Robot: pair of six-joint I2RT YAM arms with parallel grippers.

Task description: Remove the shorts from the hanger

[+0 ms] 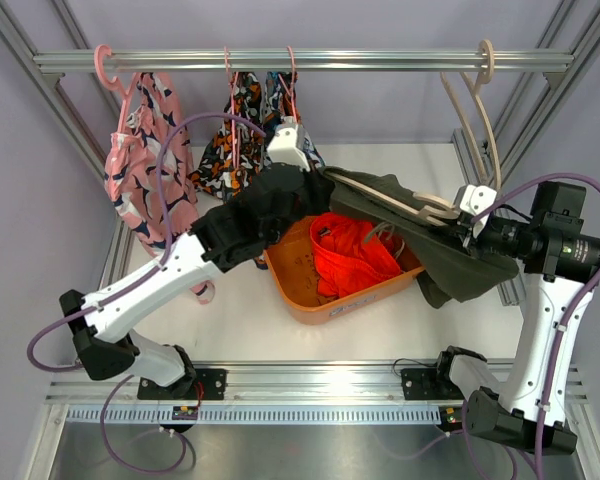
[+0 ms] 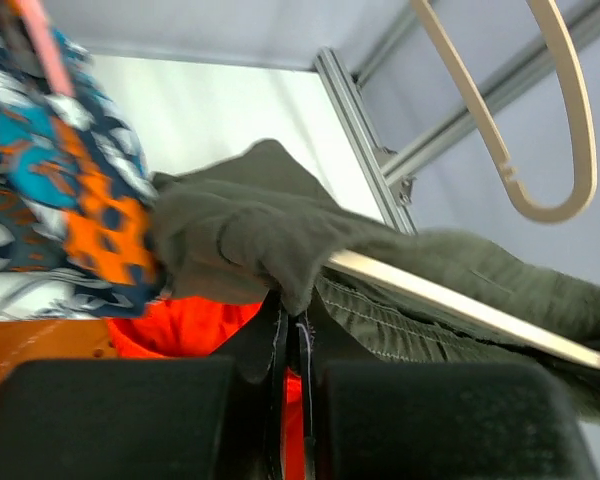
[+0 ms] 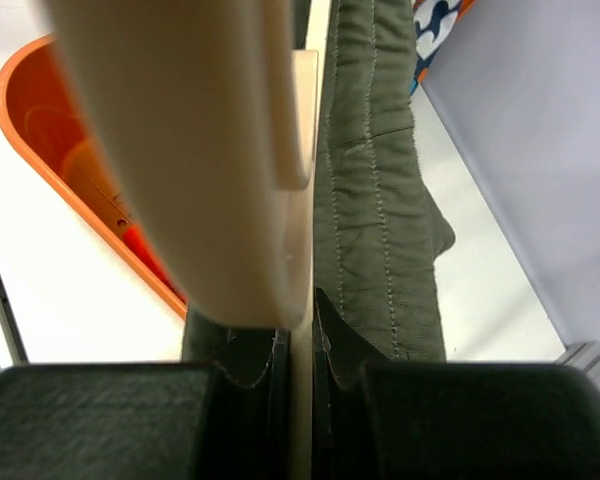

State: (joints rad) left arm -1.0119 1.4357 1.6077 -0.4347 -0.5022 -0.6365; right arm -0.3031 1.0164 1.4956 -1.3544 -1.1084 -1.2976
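Dark olive green shorts (image 1: pixel 450 255) hang over a cream hanger (image 1: pixel 432 207) that lies nearly level above the table. My right gripper (image 1: pixel 460 228) is shut on that hanger (image 3: pixel 200 150), with the olive cloth (image 3: pixel 375 200) beside its fingers. My left gripper (image 1: pixel 325 184) is shut on a fold of the olive shorts (image 2: pixel 260 240) at their left end, and the hanger's bar (image 2: pixel 430 295) runs out from under the cloth. Orange-red shorts (image 1: pixel 352 255) lie in an orange bin (image 1: pixel 310 300). Printed shorts (image 1: pixel 140 165) and more printed ones (image 1: pixel 235 135) hang from pink hangers on the rail.
An empty cream hanger (image 1: pixel 475 100) hangs on the rail (image 1: pixel 380 60) at the right, also in the left wrist view (image 2: pixel 570 130). Printed shorts (image 2: pixel 60 190) hang close to my left gripper. Frame posts stand at both back corners.
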